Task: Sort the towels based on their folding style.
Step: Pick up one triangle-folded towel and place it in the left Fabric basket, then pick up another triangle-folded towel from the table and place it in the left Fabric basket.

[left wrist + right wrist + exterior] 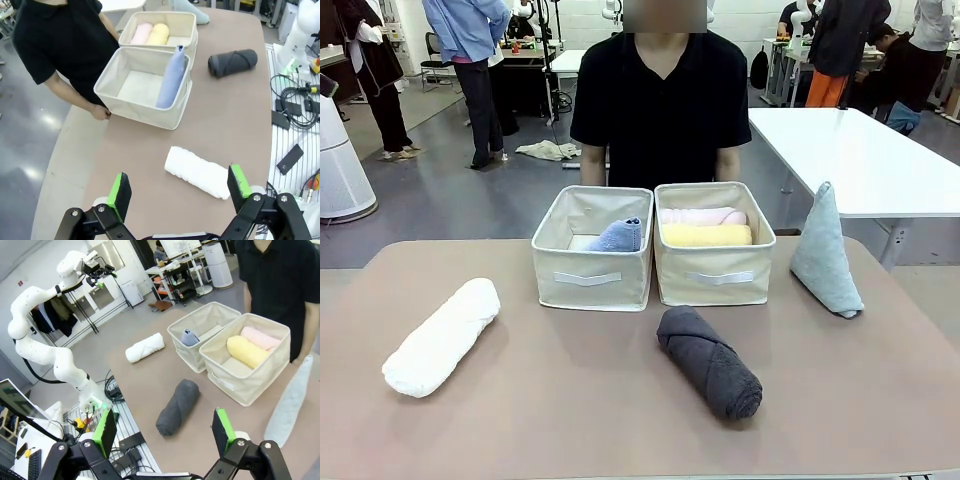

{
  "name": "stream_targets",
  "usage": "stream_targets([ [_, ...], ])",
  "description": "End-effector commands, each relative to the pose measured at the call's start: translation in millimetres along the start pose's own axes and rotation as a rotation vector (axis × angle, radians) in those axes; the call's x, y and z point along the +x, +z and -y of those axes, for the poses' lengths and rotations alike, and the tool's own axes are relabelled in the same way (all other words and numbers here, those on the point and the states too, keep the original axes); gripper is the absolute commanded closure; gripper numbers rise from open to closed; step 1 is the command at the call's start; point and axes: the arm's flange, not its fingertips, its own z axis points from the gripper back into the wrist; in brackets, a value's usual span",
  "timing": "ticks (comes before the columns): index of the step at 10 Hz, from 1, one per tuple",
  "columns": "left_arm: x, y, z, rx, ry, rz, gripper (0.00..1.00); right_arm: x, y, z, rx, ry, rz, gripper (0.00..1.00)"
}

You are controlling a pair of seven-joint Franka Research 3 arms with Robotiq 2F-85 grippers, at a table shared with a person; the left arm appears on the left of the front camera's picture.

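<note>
White roll (442,337) at desk (570,420) 8 o'clock; grey roll (709,361) at 6 o'clock of right bin (712,275); teal triangle (825,250) upright at that bin's 3 o'clock. Blue triangle (618,236) in left bin (590,275); pink roll (705,215) & yellow roll (707,235) in right bin. Left end effector (179,186) & right end effector (163,431): wide open, empty. Risk: an off-centre pinch prob. lets a roll unwind; a nudge topples teal triangle.

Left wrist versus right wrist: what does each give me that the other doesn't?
Left wrist: the left gripper, open, and part of the right arm. Right wrist: the right gripper, open, and the raised left arm. Both: white roll, dark grey roll, blue triangle in the left bin, pink roll and yellow roll in the right bin.
</note>
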Motion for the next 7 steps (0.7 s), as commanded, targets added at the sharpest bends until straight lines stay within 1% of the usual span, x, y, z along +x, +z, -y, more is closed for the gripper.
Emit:
stream_targets([
  [1,1.0,4.5,13.5,0.005,-0.015,0.038,0.0,0.1,0.6,0.4,0.012,0.004,-0.001,0.0],
  [2,1.0,4.5,13.5,0.005,-0.015,0.038,0.0,0.1,0.6,0.4,0.012,0.004,-0.001,0.0],
  [3,2.8,3.9,3.8,0.005,-0.006,0.011,0.0,0.1,0.6,0.4,0.012,0.004,-0.001,0.0],
  [4,-4.2,17.7,-6.7,-0.051,-0.024,0.044,0.0,0.1,0.6,0.4,0.012,0.004,-0.001,0.0],
  [5,-15.2,31.7,-14.2,-0.13,-0.087,0.029,0.0,0.1,0.6,0.4,0.012,0.004,-0.001,0.0],
  [6,-31.5,52.4,-27.4,-0.108,-0.142,0.078,0.0,0.1,0.6,0.4,0.012,0.004,-0.001,0.0],
  [7,-49.1,72.3,-38.2,-0.064,-0.115,0.161,0.0,0.1,0.6,0.4,0.012,0.004,-0.001,0.0],
])
